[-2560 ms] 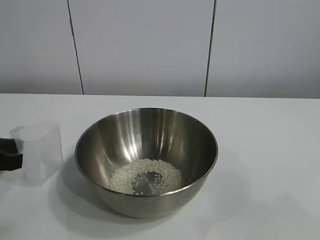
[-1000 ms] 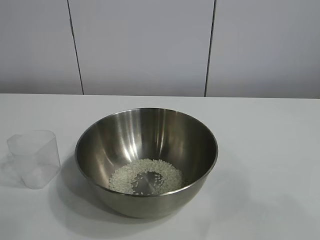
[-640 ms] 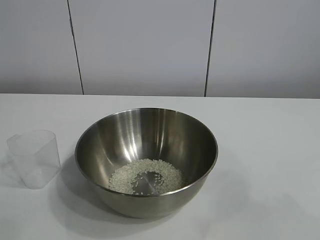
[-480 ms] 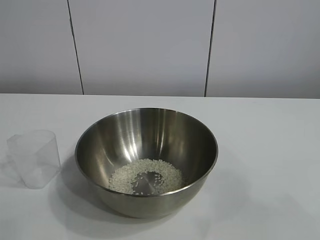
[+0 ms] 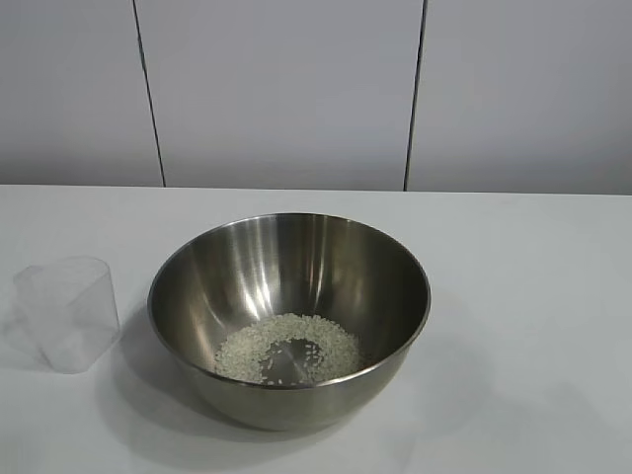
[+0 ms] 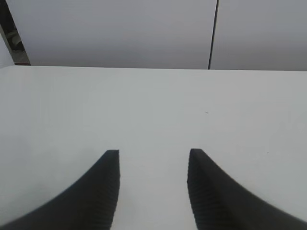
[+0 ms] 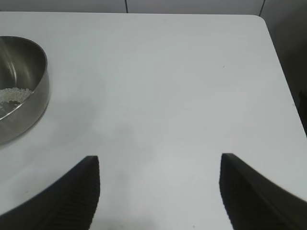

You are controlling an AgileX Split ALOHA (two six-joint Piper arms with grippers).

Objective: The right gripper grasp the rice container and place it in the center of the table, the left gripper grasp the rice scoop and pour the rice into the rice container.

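The rice container [image 5: 289, 316], a large shiny steel bowl, stands in the middle of the white table [image 5: 523, 296]. White rice [image 5: 286, 349] lies in a loose ring on its bottom. The rice scoop [image 5: 67, 312], a clear plastic cup, stands upright and empty just left of the bowl. Neither gripper shows in the exterior view. My left gripper [image 6: 153, 155] is open over bare tabletop. My right gripper [image 7: 159, 160] is open wide, with the bowl [image 7: 19, 86] and its rice [image 7: 13, 95] off to one side.
A grey panelled wall [image 5: 286, 94] rises behind the table's far edge. The table's corner and side edge [image 7: 278, 57] show in the right wrist view, with dark floor beyond.
The left gripper held the scoop at the left edge 2.6 s ago; it has since let go and left the exterior view. Scoop and bowl have stayed still for the last second.
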